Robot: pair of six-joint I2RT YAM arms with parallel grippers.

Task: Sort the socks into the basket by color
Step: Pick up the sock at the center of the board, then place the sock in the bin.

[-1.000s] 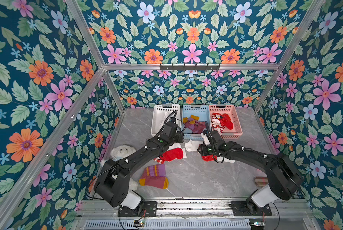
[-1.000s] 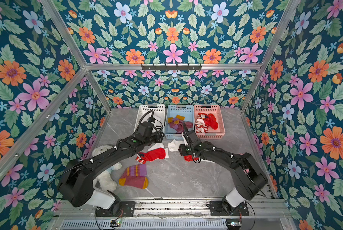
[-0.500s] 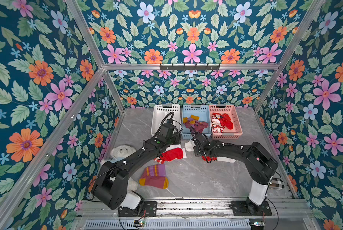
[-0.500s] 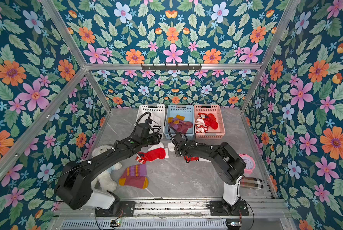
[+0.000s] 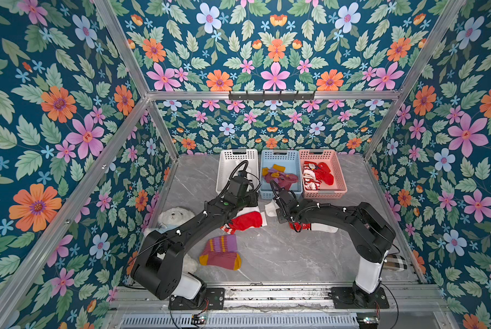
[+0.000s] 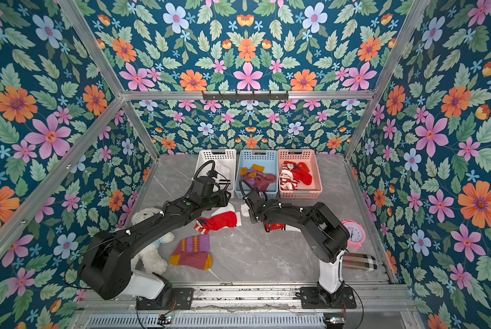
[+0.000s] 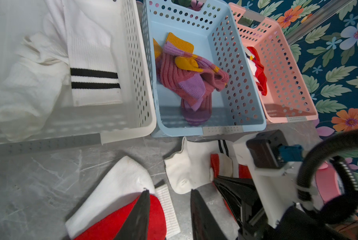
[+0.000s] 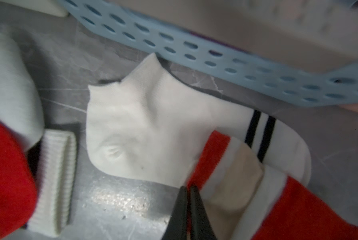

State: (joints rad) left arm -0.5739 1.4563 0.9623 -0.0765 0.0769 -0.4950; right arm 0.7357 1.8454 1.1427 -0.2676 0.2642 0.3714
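Note:
My right gripper (image 8: 188, 188) is shut, its tips pinching the cuff edge of a red-and-white striped sock (image 8: 278, 197). That sock lies over a white sock with two black stripes (image 8: 149, 124), just in front of the blue basket (image 5: 280, 156). My left gripper (image 7: 169, 192) hangs open with nothing between its fingers, above a red sock lying over a white sock with a ribbed cuff. A maroon sock with purple stripes (image 5: 221, 252) lies nearer the front. White socks fill the white basket (image 5: 224, 171), maroon ones the blue basket, red ones the pink basket (image 5: 339, 178).
A white teddy bear (image 5: 174, 215) sits under my left arm at the left wall. A pink alarm clock (image 6: 352, 232) and a plaid item (image 6: 361, 260) lie at the right, behind my right arm's base. The three baskets stand side by side at the back wall.
My right arm swung left to the socks in front of the blue basket, and its gripper closed on the striped sock's cuff. The left arm has stayed nearly still, still open.

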